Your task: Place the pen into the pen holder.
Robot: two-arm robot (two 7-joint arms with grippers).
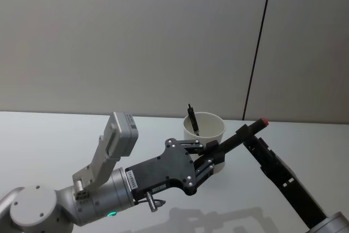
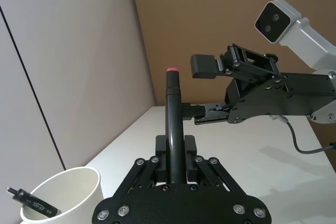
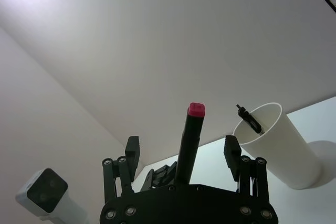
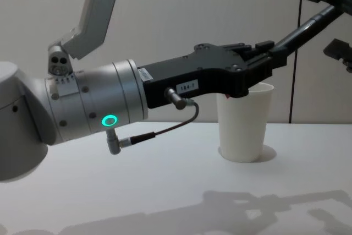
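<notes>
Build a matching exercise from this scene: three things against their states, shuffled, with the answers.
1. left gripper
2. right gripper
3. cup

A. holds a second pen, leaning on the rim
B. shut on the red-tipped pen
C. open, one finger on each side of the red-tipped pen

Pairs: 1-B, 2-C, 3-A.

Location classified as robot lab or test cell.

Basis:
- Plain white table (image 1: 49, 135) seen beneath left gripper (image 1: 211, 154), lit evenly, soft shadows cast on it.
- Flat grey wall panels (image 1: 136, 36) seen beyond gripper, closing off table's far edge.
- Panels divided by dark vertical seam (image 1: 258, 42), up and to right of gripper.
- Brown panel (image 2: 220, 9) seen beyond gripper in left wrist view.
- Pen holder (image 1: 210, 121), plain paper cup, set just beyond gripper as simple test prop.
</notes>
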